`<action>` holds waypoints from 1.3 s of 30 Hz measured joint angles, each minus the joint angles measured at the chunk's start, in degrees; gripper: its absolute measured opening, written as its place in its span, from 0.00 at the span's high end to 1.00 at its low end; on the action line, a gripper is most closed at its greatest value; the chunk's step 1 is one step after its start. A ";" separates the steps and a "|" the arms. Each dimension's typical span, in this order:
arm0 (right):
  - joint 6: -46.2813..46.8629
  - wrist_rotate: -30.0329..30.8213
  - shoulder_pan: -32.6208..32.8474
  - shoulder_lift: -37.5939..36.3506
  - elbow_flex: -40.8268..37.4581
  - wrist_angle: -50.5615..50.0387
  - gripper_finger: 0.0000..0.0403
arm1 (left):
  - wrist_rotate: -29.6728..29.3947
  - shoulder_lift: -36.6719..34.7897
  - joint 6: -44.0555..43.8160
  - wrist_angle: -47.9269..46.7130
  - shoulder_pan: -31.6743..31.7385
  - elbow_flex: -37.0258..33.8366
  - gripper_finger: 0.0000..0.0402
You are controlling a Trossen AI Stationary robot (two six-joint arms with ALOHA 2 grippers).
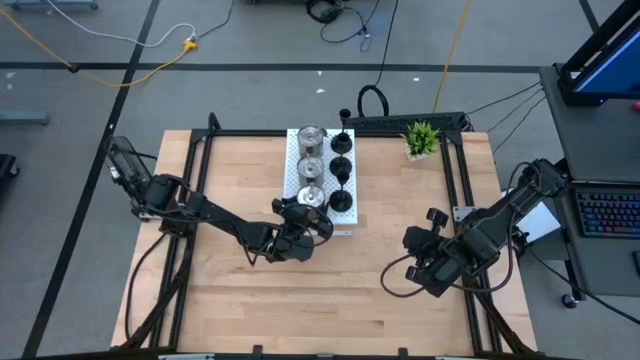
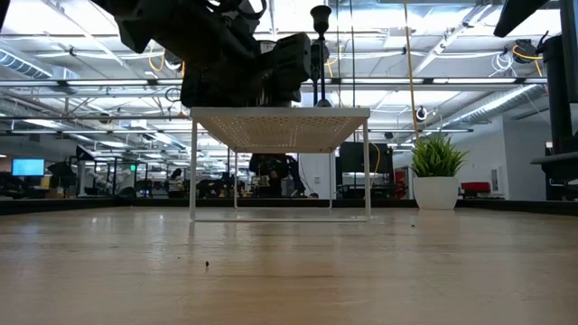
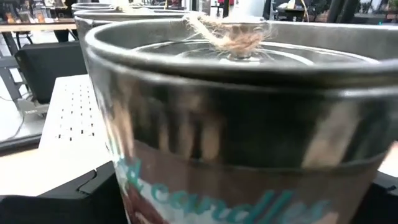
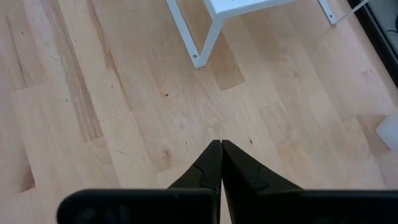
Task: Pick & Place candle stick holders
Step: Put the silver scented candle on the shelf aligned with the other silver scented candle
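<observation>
From above, the left gripper sat at the near end of the white board, its jaws spread around the nearest silver holder. Two more silver holders stood in a row behind it, and three black holders lined the board's right side. The step looked like a placement just finished or a grasp about to begin; next the arm would need to lift straight clear without tipping the piece. The right gripper waited over the near right of the table, jaws pressed together.

At table height, the board stood raised on thin legs with the left arm's gripper above it.

The left wrist showed the silver holder very close, with a twine wick and teal script partly reading "candle".

The right wrist showed bare tabletop past its closed fingertips, with no writing.
</observation>
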 joint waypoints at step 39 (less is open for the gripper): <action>0.00 0.00 0.02 0.02 0.00 1.08 1.00 | 3.33 -12.15 21.92 4.43 1.87 -0.09 0.06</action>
